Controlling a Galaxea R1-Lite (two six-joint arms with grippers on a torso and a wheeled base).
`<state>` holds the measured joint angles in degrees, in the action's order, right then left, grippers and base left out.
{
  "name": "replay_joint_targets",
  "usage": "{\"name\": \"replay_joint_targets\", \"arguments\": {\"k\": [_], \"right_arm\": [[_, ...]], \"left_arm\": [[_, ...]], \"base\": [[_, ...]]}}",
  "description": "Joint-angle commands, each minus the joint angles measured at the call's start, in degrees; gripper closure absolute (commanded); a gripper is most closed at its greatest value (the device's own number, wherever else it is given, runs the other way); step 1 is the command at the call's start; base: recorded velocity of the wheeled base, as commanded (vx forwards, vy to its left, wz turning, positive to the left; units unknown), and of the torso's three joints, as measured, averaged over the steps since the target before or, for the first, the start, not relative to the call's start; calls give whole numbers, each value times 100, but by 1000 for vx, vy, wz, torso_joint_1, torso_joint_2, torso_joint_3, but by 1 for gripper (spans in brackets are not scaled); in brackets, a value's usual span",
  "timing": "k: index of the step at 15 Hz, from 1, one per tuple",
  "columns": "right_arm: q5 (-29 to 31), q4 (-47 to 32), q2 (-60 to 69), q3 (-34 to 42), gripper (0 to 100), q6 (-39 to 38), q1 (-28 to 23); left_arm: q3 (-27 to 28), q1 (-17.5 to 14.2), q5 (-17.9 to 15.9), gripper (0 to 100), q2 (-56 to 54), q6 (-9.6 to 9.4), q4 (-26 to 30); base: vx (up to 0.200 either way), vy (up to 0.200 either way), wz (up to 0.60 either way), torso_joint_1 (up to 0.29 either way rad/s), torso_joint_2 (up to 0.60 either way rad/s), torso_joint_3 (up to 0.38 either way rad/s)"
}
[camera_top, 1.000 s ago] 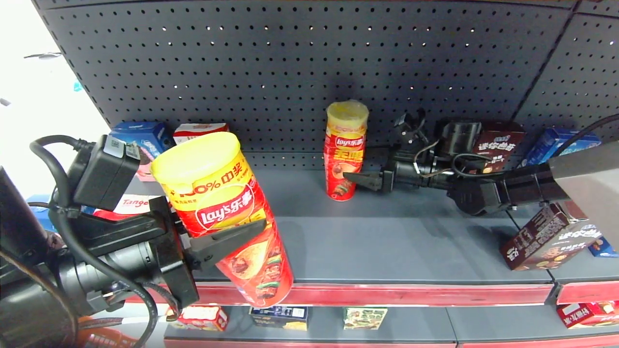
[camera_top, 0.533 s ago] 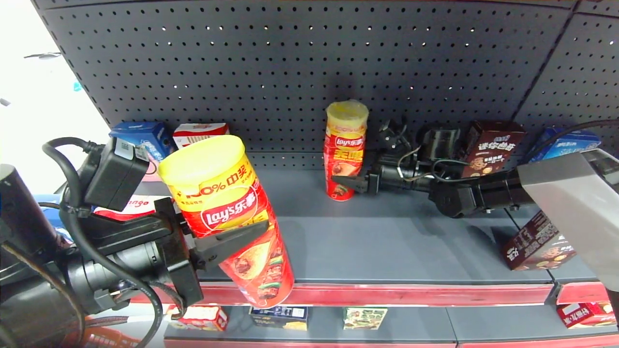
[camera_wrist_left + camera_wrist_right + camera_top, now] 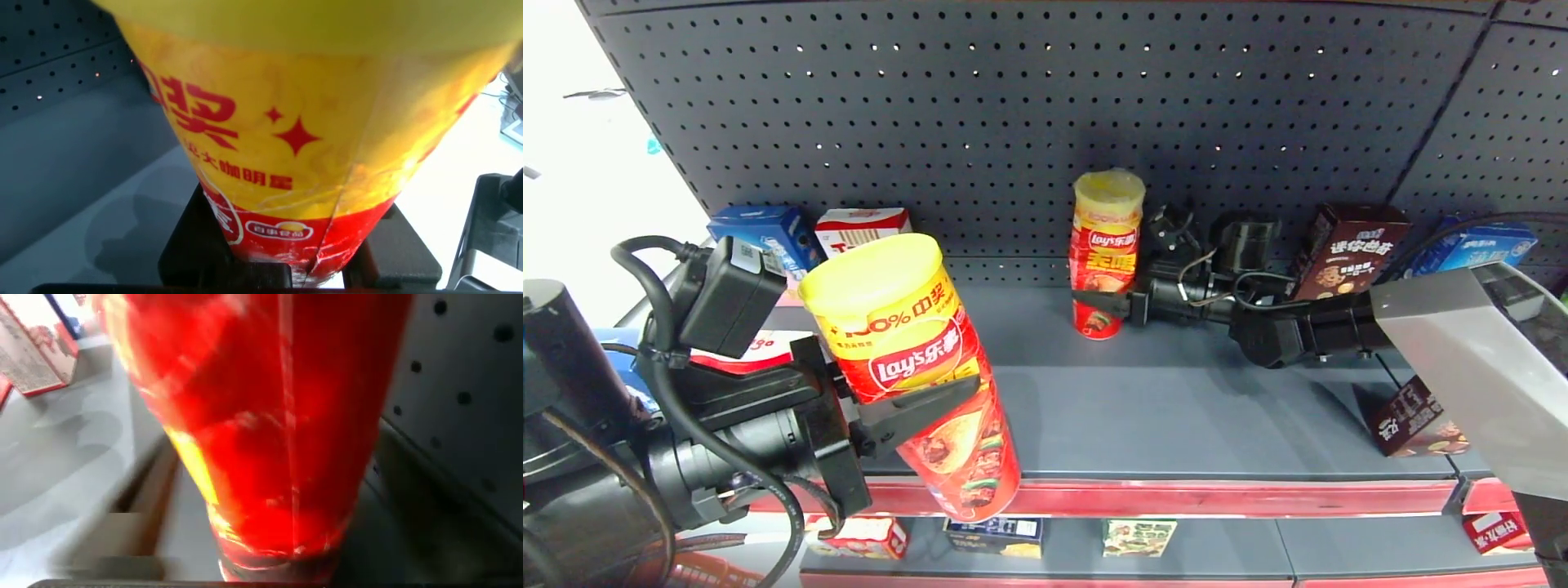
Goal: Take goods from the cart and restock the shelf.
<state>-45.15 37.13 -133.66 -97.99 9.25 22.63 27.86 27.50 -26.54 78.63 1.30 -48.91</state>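
Fingers [image 3: 923,400] on the left gripper [image 3: 907,392] are clamped around the middle of a chip can [image 3: 890,318]. It's held tilted in the lower left of the head frame, yellow lid toward the upper left and red bottom hanging in front of the shelf's red front lip [image 3: 1217,498]. The left wrist cam only gets the can [image 3: 278,122] up close: yellow band, red base, and dark gripper parts on both sides, with grey shelf behind.

A second chip can [image 3: 1104,237] stands upright in the centre of the head frame, at the back of the shelf [image 3: 1176,408] against the pegboard [image 3: 1013,106]. The right gripper [image 3: 1098,304] comes in from the right and is at that can's lower part, one side crossing in front of it. It's closing but not yet closed on the can. The right wrist cam has the can [image 3: 270,416] huge, red and blurry, plus pegboard holes.

The head cam also shows a blue box [image 3: 760,229] and a red-and-white box [image 3: 862,229] at the upper left. A brown box [image 3: 1347,249] stands at the right, and a tipped brown box [image 3: 1417,416] sits at the lower right.
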Motion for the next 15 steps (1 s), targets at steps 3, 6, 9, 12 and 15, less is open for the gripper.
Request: {"name": "replay_joint_targets", "arguments": {"k": [3, 6, 9, 12, 15], "right_arm": [[86, 5, 15, 34, 100, 6, 40], [86, 13, 165, 166, 100, 6, 119], [33, 13, 507, 315, 100, 15, 190], [33, 22, 1175, 957, 100, 15, 277], [94, 303, 1878, 2117, 100, 15, 409]], "left_arm": [[1, 1, 0, 100, 12, 1, -5], [-17, 1, 0, 100, 3, 1, -5], [-17, -8, 8, 100, 3, 1, -13], [-17, -70, 0, 100, 3, 1, -5], [-17, -78, 8, 100, 3, 1, -5]], "base": [[0, 0, 0, 0, 0, 0], [0, 0, 0, 0, 0, 0], [0, 0, 0, 0, 0, 0], [0, 0, 0, 0, 0, 0], [0, 0, 0, 0, 0, 0]]}}
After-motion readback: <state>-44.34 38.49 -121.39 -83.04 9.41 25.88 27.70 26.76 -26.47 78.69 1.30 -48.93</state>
